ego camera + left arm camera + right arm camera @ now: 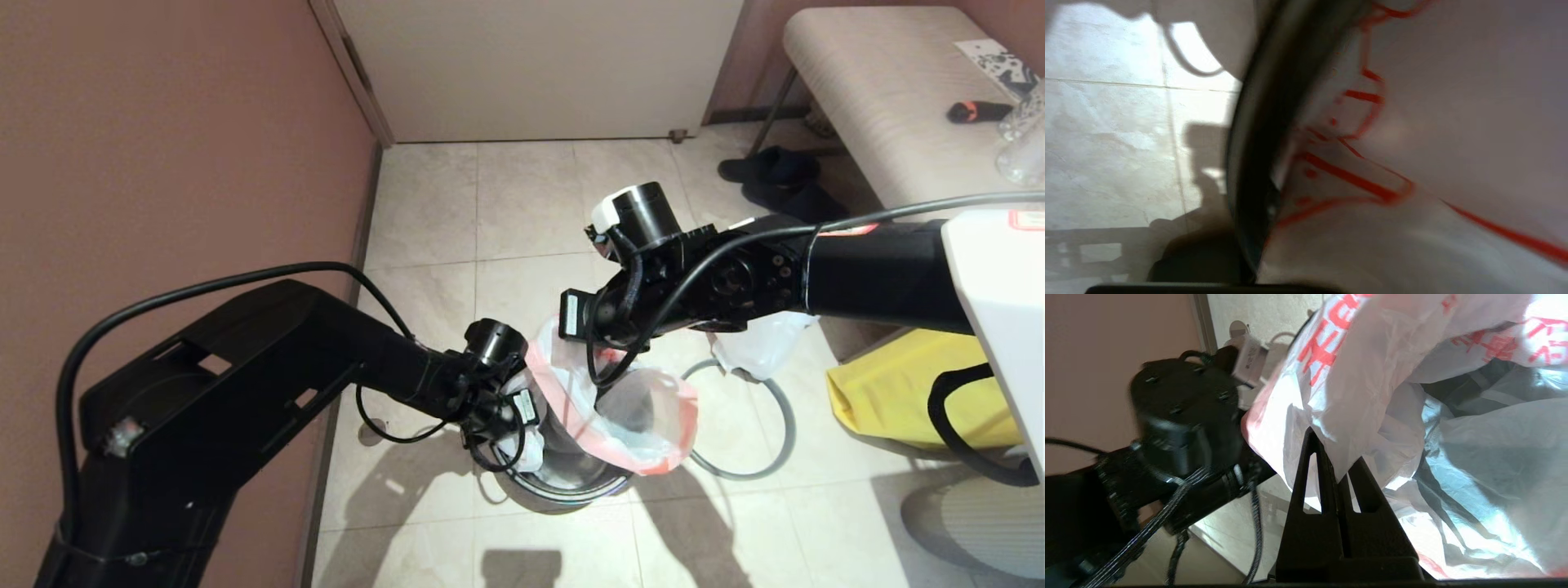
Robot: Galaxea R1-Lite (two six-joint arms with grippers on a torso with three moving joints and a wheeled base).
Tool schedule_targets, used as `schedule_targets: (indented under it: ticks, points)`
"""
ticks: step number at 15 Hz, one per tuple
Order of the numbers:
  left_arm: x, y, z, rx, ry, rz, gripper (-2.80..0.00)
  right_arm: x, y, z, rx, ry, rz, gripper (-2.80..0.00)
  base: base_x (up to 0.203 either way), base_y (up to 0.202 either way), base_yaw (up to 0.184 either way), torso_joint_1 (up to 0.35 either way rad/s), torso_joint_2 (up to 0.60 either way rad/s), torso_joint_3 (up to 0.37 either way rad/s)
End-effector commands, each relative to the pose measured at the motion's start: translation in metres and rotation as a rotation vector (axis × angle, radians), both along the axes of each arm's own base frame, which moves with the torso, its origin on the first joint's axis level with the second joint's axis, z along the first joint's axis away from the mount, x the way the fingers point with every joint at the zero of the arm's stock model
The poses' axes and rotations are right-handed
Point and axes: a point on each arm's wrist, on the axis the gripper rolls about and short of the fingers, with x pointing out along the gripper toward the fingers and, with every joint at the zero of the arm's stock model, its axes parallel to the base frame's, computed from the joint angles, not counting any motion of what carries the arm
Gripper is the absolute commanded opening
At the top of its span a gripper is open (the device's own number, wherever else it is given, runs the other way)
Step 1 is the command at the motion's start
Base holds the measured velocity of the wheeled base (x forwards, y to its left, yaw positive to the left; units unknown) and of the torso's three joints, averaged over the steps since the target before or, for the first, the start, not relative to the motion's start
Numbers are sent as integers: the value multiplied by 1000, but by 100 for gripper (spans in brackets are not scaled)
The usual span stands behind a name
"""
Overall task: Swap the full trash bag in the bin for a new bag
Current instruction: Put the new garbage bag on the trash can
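Lining the bin [563,482] is the step in hand, and it looks roughly half done: the new bag [645,412] sits low in the centre of the head view, its mouth open above the bin and its pink-red band draped over the right side of the rim, while the left side is bunched.

The right gripper [1336,473] has its fingers pressed together on a fold of the bag's edge, plainly seen in the right wrist view at lower centre. The left gripper [510,412] sits at the bin's left rim in the head view; its fingers are not visible in any picture, but it is closed, and white film bunched around it suggests it is pinching the bag's edge, though that cannot be confirmed.

To do this well, I judge the two grips should draw the mouth apart evenly and bring the band down outside the rim on both sides, without tugging so hard that the thin film tears or slips from the fingers. The film should stay slack enough to settle into the bin.

The grey hoop [780,425] lies on the tiles right of the bin, beside another white bag [763,343]; it probably goes on last to pin the band.
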Motion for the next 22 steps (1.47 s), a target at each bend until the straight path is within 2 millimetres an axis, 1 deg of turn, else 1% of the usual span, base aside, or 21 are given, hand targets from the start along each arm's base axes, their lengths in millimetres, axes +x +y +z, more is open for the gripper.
schedule_targets:
  ticks: [1,2,5,6,8,10,11,13,14,16,19,20,22]
  points:
    - [-2,4,11,-29,-9,-2,-280,4,1,-9,-8,18,-6,-280,0,0,0,0,0,0]
    - [-2,10,20,-60,-11,-9,-280,5,2,-12,-12,23,-7,-280,0,0,0,0,0,0]
    - [-4,33,57,-194,-31,-48,-280,10,0,-19,-24,35,-16,-280,0,0,0,0,0,0]
    - [-5,42,65,-242,-24,-70,-280,11,0,-21,-29,41,-18,-280,0,0,0,0,0,0]
    - [-3,60,71,-283,-30,-64,-280,12,-1,-25,-41,56,-22,-280,0,0,0,0,0,0]
    - [3,81,77,-339,-67,-57,-280,13,2,-33,-58,79,-19,-280,0,0,0,0,0,0]
    - [6,88,77,-358,-80,-57,-280,13,4,-38,-66,88,-16,-280,0,0,0,0,0,0]
    - [14,97,67,-356,-72,-30,-280,13,9,-45,-75,100,-8,-280,0,0,0,0,0,0]
    - [18,100,62,-353,-64,-19,-280,9,14,-47,-79,105,6,-280,0,0,0,0,0,0]
    - [25,104,56,-350,-66,-5,-280,-2,23,-49,-102,132,35,-280,0,0,0,0,0,0]
    - [28,105,54,-347,-73,-1,-280,-24,41,-53,-130,192,83,-280,0,0,0,0,0,0]
    - [28,105,54,-346,-71,-1,-280,-27,44,-54,-129,204,88,-280,0,0,0,0,0,0]
    - [29,105,53,-347,-79,0,-280,-39,54,-58,-138,242,141,-280,0,0,0,0,0,0]
